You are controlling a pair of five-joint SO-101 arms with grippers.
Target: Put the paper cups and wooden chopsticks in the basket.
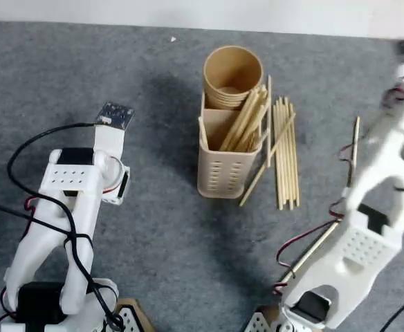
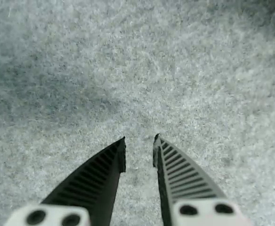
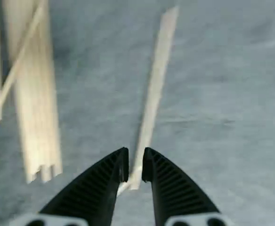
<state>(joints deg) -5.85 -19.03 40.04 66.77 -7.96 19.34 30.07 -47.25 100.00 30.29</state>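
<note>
The beige slotted basket (image 1: 228, 162) stands mid-table. Stacked paper cups (image 1: 232, 72) sit in its far compartment, and several wooden chopsticks (image 1: 247, 119) lean in the near one. More loose chopsticks (image 1: 285, 152) lie on the carpet right of it, seen again as the loose chopsticks (image 3: 31, 94). One chopstick (image 1: 263, 170) leans against the basket. My right gripper (image 3: 133, 165) hangs partly open above the near end of a single chopstick (image 3: 154, 89), which lies apart to the right as the single chopstick (image 1: 354, 149). My left gripper (image 2: 139, 150) hangs slightly open over bare carpet, left of the basket (image 1: 114, 116).
Another long stick (image 1: 313, 252) lies under the right arm (image 1: 375, 214) near the front edge. Black cables (image 1: 43, 207) loop around the left arm's base. Grey carpet covers the table, with free room between the left arm and the basket.
</note>
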